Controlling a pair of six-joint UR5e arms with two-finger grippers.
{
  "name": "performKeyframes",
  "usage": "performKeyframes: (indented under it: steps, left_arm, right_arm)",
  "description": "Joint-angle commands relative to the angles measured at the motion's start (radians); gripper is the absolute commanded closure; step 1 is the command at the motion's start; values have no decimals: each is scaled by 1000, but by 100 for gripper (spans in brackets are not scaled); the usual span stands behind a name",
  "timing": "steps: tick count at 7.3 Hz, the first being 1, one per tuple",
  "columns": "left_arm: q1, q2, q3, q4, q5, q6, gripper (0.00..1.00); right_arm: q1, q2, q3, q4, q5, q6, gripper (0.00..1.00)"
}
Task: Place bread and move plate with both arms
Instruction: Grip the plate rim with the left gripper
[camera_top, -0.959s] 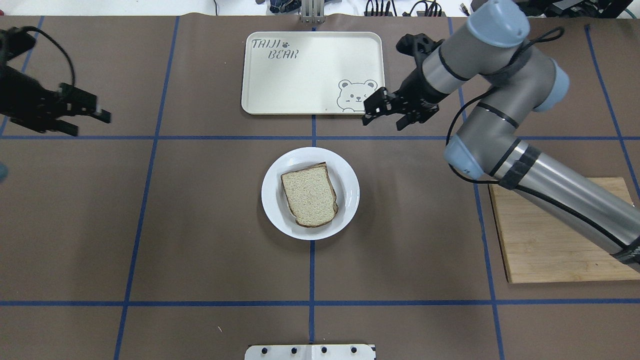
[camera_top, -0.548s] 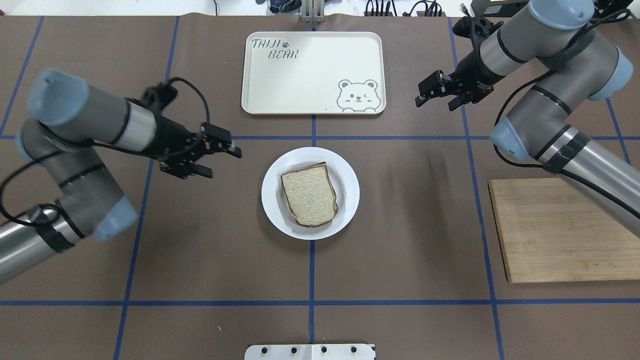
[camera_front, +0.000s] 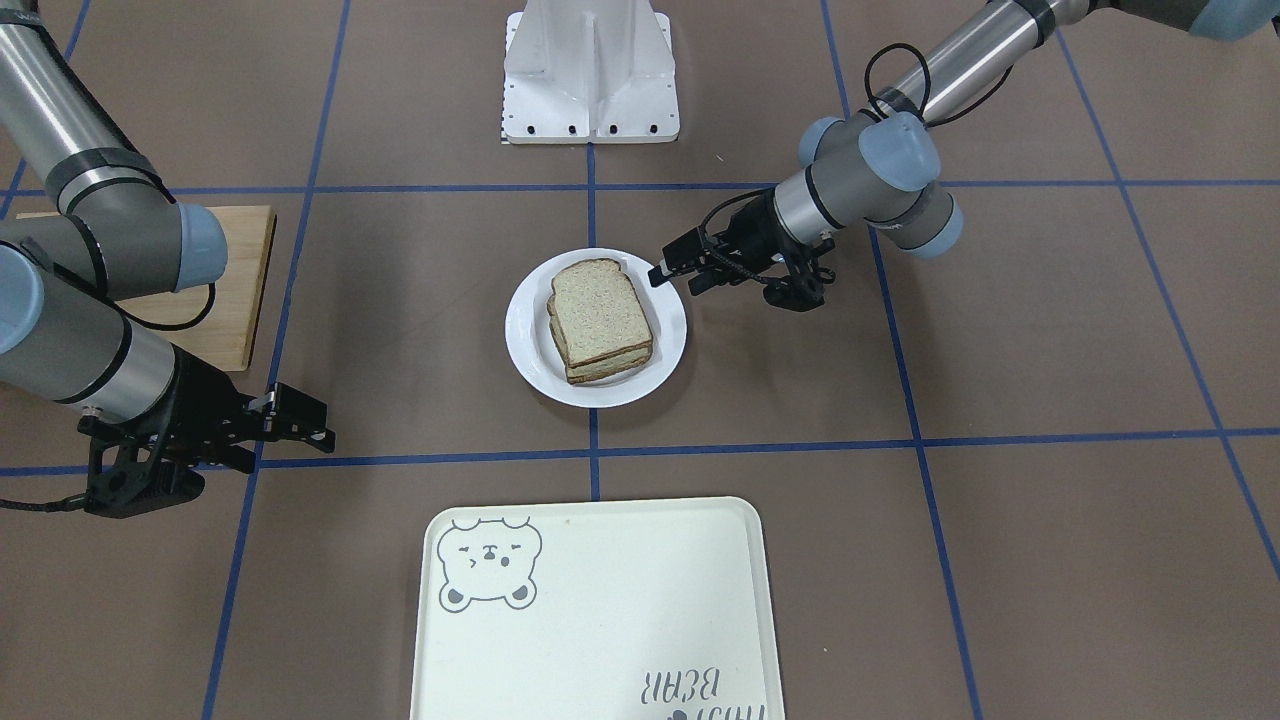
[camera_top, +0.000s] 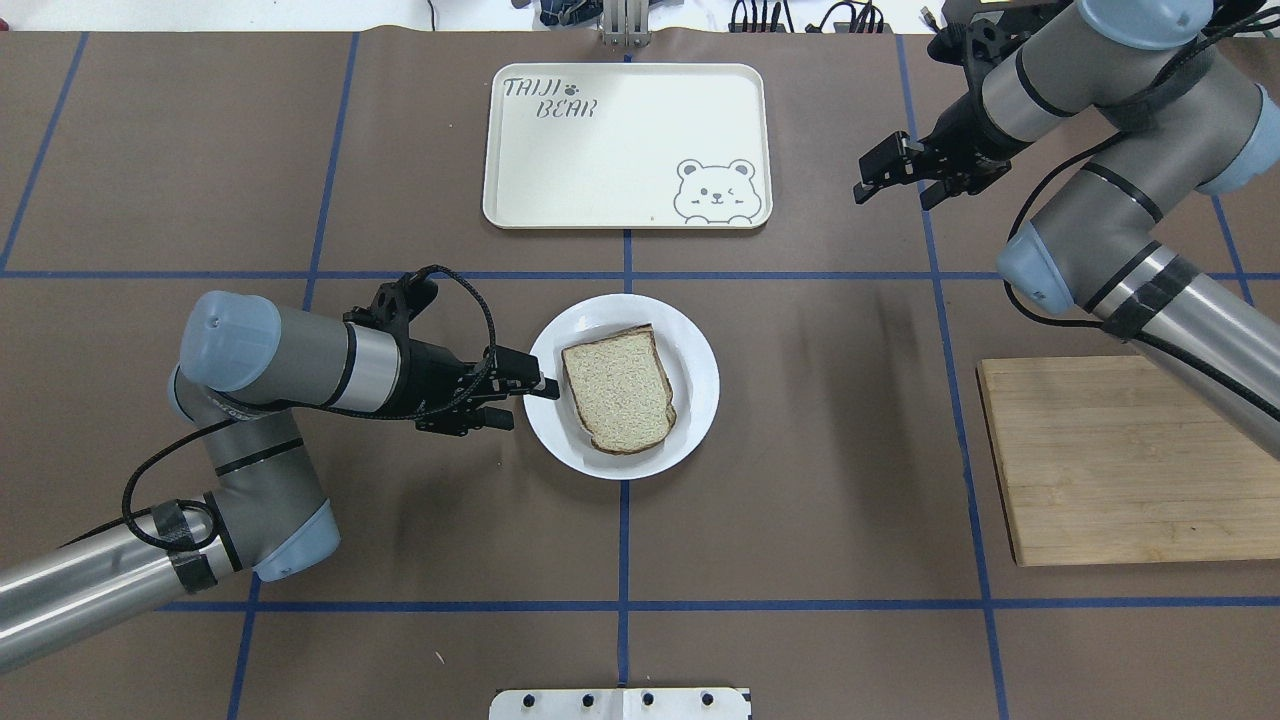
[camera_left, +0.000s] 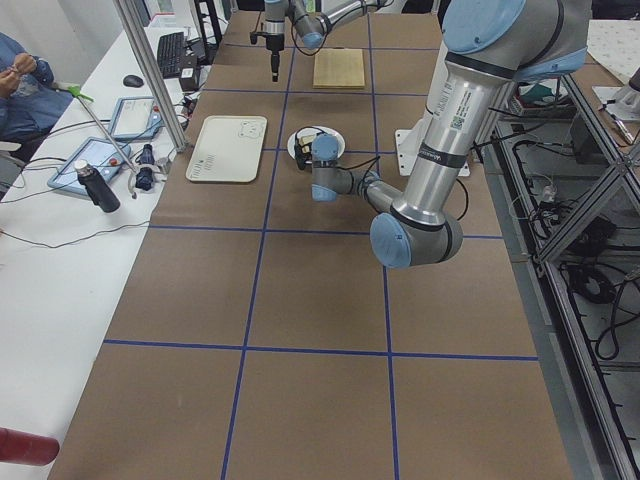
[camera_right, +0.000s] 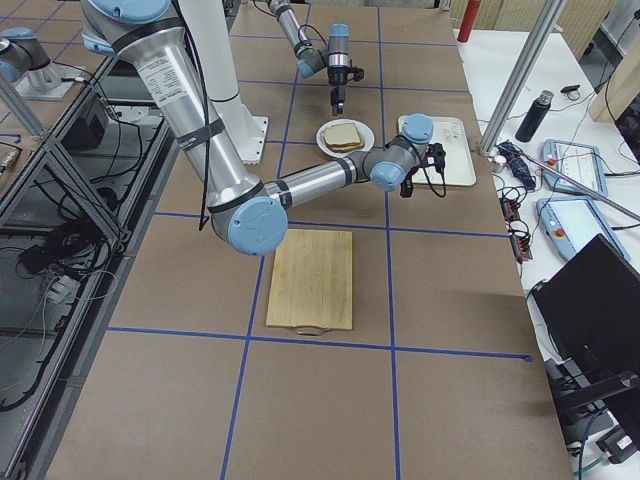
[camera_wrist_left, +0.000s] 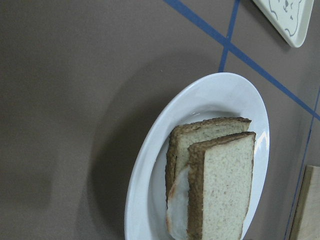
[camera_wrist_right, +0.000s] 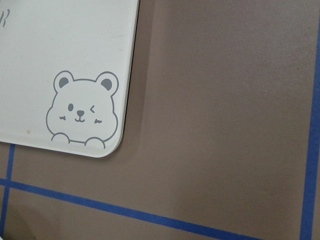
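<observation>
Legible writing: "TAIJI BEAR" (camera_top: 550, 98) printed on the cream tray (camera_top: 620, 150), with a winking bear drawing (camera_top: 713, 190) in one corner. The tray lies at the middle of the tabletop's far edge.

The plate (camera_top: 700, 400) sits at the tabletop's centre. The bread (camera_top: 620, 390) lies on it, stacked on a second slice (camera_wrist_left: 205, 132) with egg white (camera_wrist_left: 177, 210) between.

The left pincer (camera_top: 525, 405) is spread, one finger at the plate's rim on the left-edge side. The right pincer (camera_top: 892, 195) is spread, holds nothing, and hangs beside the tray towards the far right corner.

A wooden board (camera_top: 1120, 470) lies by the right edge. Blue tape lines (camera_top: 622, 540) cross the brown tabletop.
</observation>
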Motion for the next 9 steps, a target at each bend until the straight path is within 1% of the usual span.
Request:
performKeyframes:
  steps: [1, 2, 4, 5, 6, 8, 9]
  left_arm:
    - [34, -1, 67, -156, 108, 0, 24]
    - [42, 0, 90, -216, 127, 2, 26]
    - [45, -4, 102, -225, 148, 37, 30]
    - [52, -12, 111, -246, 151, 43, 35]
    - [55, -21, 124, -251, 174, 43, 38]
    - [66, -36, 150, -251, 179, 43, 42]
    - [68, -44, 157, -251, 181, 43, 49]
  right_arm:
    - [-1, -1, 1, 0, -1, 0, 0]
    - [-2, 1, -1, 0, -3, 0, 0]
    - [-5, -1, -2, 1, -15, 0, 0]
    - [-7, -1, -4, 1, -15, 0, 0]
    - [-7, -1, -2, 1, -15, 0, 0]
    - [-5, -1, -1, 1, -13, 0, 0]
    - [-5, -1, -1, 1, -13, 0, 0]
